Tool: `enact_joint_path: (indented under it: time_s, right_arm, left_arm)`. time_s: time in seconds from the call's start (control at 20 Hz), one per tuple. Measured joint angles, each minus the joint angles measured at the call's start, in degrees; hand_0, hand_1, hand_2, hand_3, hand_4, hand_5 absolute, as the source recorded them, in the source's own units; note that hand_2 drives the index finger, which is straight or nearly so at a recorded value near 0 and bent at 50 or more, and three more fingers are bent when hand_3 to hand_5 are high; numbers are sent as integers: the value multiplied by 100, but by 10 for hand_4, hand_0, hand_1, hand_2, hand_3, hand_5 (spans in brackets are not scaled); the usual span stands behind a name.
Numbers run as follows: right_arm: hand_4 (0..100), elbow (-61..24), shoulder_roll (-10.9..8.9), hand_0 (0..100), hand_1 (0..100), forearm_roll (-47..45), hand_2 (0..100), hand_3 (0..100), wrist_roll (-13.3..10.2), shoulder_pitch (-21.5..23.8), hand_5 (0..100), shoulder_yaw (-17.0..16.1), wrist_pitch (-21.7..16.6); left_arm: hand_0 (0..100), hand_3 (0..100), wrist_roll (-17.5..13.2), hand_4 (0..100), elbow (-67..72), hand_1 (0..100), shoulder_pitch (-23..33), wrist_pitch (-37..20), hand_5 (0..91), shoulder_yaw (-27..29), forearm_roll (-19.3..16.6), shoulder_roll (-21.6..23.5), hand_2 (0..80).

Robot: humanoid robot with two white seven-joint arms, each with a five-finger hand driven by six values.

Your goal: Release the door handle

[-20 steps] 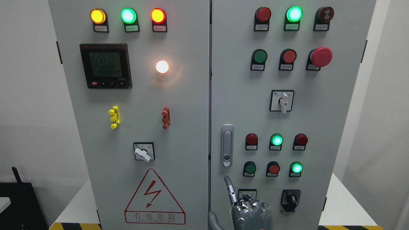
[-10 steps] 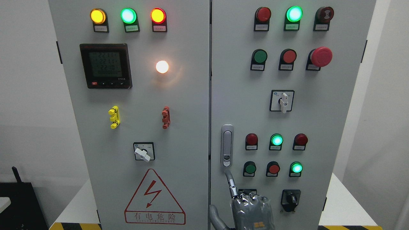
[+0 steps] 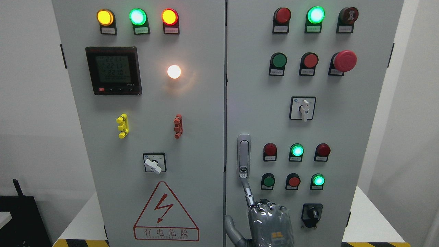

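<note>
The silver door handle (image 3: 244, 156) stands upright in its recess at the left edge of the cabinet's right door (image 3: 257, 103), which is closed. My right hand (image 3: 269, 221) comes up from the bottom edge just below it, back towards the camera. Its index finger (image 3: 247, 193) is stretched up, and the tip meets the handle's lower end by the round lock. The other fingers are curled, the thumb (image 3: 230, 228) sticks out to the left, and the hand holds nothing. No left hand shows.
Push buttons and lit lamps (image 3: 297, 150) crowd the door right of the handle. A black rotary switch (image 3: 311, 214) sits beside the hand. The left door (image 3: 154, 120) carries a meter, a selector switch and a warning triangle. White table edges flank the cabinet.
My right hand has risen along the door. The index fingertip went from just below the handle up to its lower end.
</note>
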Motion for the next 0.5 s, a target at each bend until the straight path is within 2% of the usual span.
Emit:
enact_joint_path:
  time_s: [0.5]
  right_arm:
    - [883,115,4,384,174,-20,0,1000,6,-135,983,-11,79]
  left_arm:
    - [120,0,0,0,0,389,0,0,0,0,0,0,0]
